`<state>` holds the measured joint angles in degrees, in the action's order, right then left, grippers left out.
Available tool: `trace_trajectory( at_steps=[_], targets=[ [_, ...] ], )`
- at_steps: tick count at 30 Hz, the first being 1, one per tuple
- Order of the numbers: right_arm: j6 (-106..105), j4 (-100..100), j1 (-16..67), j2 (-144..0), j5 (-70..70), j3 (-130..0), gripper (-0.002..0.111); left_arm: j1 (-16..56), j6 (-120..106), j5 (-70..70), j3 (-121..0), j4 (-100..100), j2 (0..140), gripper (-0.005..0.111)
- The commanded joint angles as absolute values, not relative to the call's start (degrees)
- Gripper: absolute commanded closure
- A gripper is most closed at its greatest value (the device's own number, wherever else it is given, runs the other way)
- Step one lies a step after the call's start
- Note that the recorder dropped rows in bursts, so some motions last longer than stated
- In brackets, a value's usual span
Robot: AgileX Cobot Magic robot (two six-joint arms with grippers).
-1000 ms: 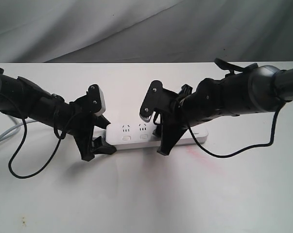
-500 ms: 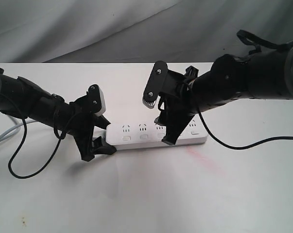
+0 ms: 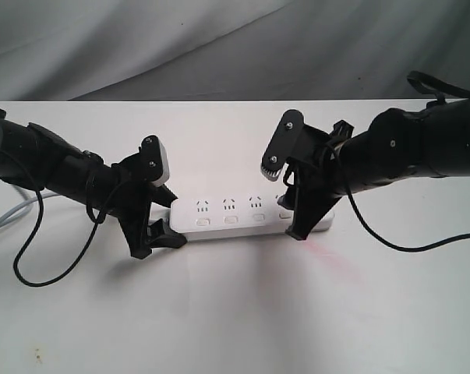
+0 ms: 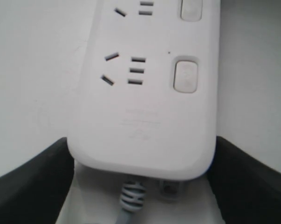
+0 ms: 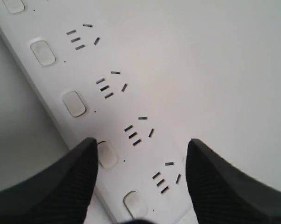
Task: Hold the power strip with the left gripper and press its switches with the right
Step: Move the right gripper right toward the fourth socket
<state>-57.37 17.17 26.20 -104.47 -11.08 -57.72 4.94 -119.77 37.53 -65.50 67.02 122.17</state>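
Midway between the near and far edges of the surface (image 3: 235, 319), the power strip (image 3: 235, 212) lies lengthwise, its cord (image 3: 7, 216) trailing off towards the left edge. My left claw (image 3: 158, 224) is clamped across the cord end, one finger against each long side of the casing, and it has not shifted in the last second, so the strip sits as it did. What has changed is my right claw (image 3: 295, 218). A second ago it stood over the middle of the strip; now it has travelled along the bar to the end away from the cord. Three socket groups and their switches (image 3: 231, 220) show bare between my two claws where only two did before. That claw is about half open and grips nothing. Its fingers straddle the strip from above, and in the right wrist view one fingertip stands just beside a button near the far end, partly covering it. I cannot tell whether it touches that button or hangs clear of it. I judge that I am working down the row towards the last switches, and that the hold is doing its job, since the bar has not slid. The next press calls for bringing that one fingertip squarely onto a button rather than beside it. A push off centre could tip or skate the free end, which nothing pins down.
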Motion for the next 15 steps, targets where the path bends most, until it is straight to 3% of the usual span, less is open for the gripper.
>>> trace_trajectory(
  at_steps=[1,15],
  targets=[
    [-57.2,16.7,25.8,-104.4,-9.4,-57.4,0.055,5.3,-120.0,37.3,-65.6,67.1,122.2,0.047],
    [-57.4,16.6,25.8,-109.6,-6.0,-57.4,0.055,5.3,-120.0,37.3,-65.6,67.1,122.2,0.047]
  ],
)
